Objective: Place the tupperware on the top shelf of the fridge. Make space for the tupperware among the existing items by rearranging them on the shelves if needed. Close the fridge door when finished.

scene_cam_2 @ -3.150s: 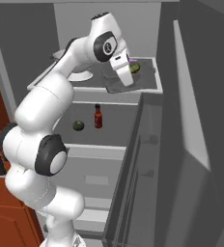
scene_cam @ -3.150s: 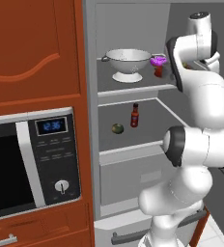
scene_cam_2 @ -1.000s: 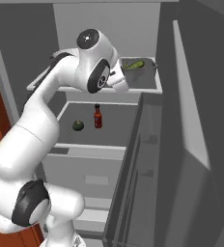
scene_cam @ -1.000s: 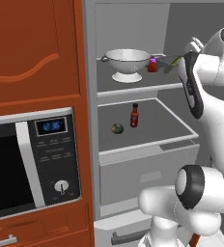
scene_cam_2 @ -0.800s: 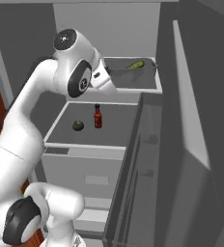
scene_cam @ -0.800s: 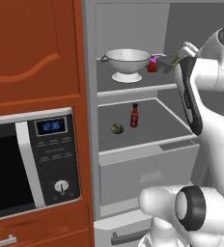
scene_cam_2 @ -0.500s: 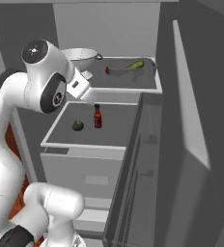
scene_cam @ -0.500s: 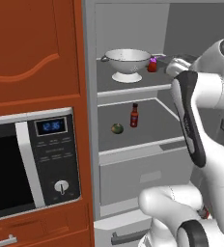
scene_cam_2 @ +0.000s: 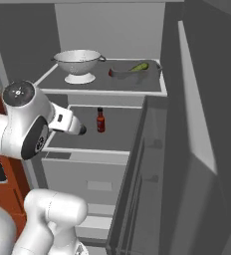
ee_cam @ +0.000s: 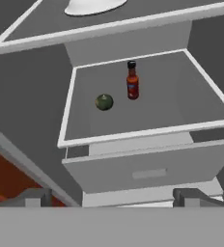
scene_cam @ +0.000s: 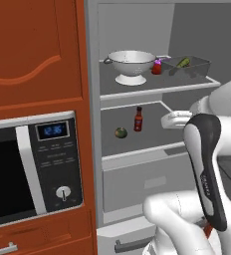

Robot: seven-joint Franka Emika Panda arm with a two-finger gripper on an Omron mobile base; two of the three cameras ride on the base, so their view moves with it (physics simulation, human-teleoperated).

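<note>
Open fridge, simulated kitchen: the tupperware sits at the right end of the top shelf, close to its front edge, a green item visible through its clear walls. The white colander stands near the shelf's left end, and a small red and purple item, too small to tell apart, sits between the two, just beside the tupperware. On the shelf below, the sauce bottle stands upright near the middle with the green fruit just to its left and nearer the front edge.

The gripper hangs in front of the lower shelf and the drawer, looking in and down; its fingertips are spread wide with nothing between them.

With the container placed, the step in hand looks to be shutting the door, which stands wide open on the right with its racks facing in. To do it well, the arm would need to get clear of the fridge opening first, swing round to the door's outer face, then press near the free edge rather than the hinge, flat and steady, so it swings home without slamming and jolting the bottle. The elbow should stay outside the closing gap, since it looms large near the shelf fronts.
</note>
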